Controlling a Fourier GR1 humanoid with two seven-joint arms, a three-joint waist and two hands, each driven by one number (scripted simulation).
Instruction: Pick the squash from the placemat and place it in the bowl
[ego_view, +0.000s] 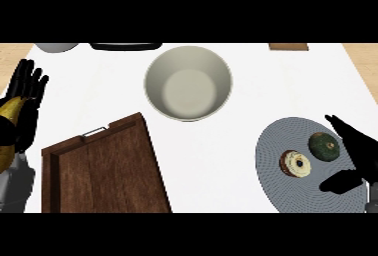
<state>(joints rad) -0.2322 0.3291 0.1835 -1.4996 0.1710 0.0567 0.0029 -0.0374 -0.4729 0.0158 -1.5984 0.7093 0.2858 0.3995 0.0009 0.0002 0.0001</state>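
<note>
- The squash (323, 146), dark green and round, lies on the grey round placemat (284, 187) at the near right, toward the mat's right side. It is not yet lifted.
- Just left of it on the same mat sits a doughnut-like pastry (297, 164), close to the squash but apart from it; a grasp probably has to come from the right or above to leave it alone.
- The bowl (188, 82), pale and empty, stands at the far centre, well apart from the mat, so the carry will run left and away.
- The right hand (356, 150) is at the mat's right edge, fingers straight and spread toward the far side, thumb out on the near side below the squash. It has hold of nothing and looks set to close round the squash.
- The left hand (26, 95) rests at the left edge, fingers up and open.
- A wooden tray (103, 170) lies at the near left, clear of the likely path.
</note>
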